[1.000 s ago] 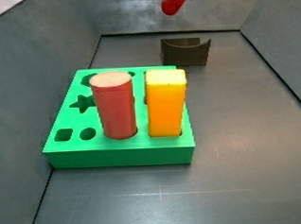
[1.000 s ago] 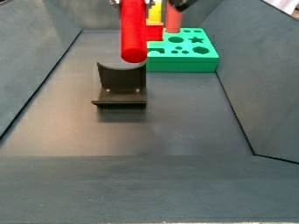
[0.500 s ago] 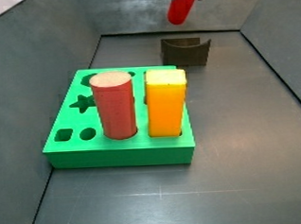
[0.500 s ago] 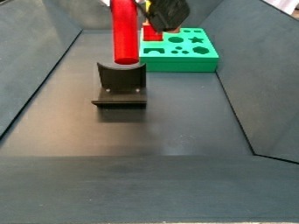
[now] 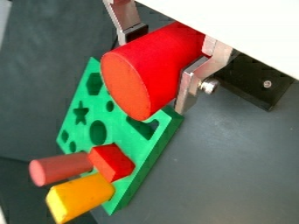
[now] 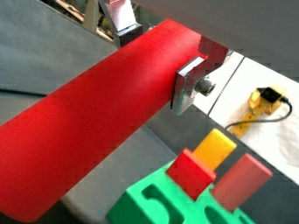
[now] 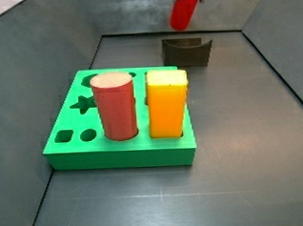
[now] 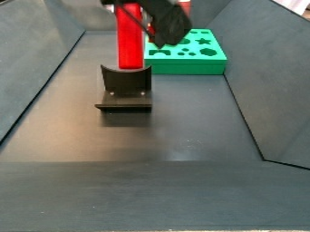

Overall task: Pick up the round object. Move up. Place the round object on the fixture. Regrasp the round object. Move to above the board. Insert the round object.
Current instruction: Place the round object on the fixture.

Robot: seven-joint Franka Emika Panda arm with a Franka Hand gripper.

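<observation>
Floor [image 8: 158, 136]: flat dark grey sheet, matte, with soft light patches, seen in both side views. Sloped dark grey walls [image 8: 43, 82] rise left and right of it like a trough; a duller grey back wall [image 7: 136, 13] stands at the far end. A pale strip shows past the top left corner [image 7: 2, 8].

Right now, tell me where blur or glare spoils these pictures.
In a side view the end effector is smeared; in the wrist views the glossy bright red cylinder peg fills part of the frame, soft-edged; in a side view the green slab board is sharp, no glare.
</observation>
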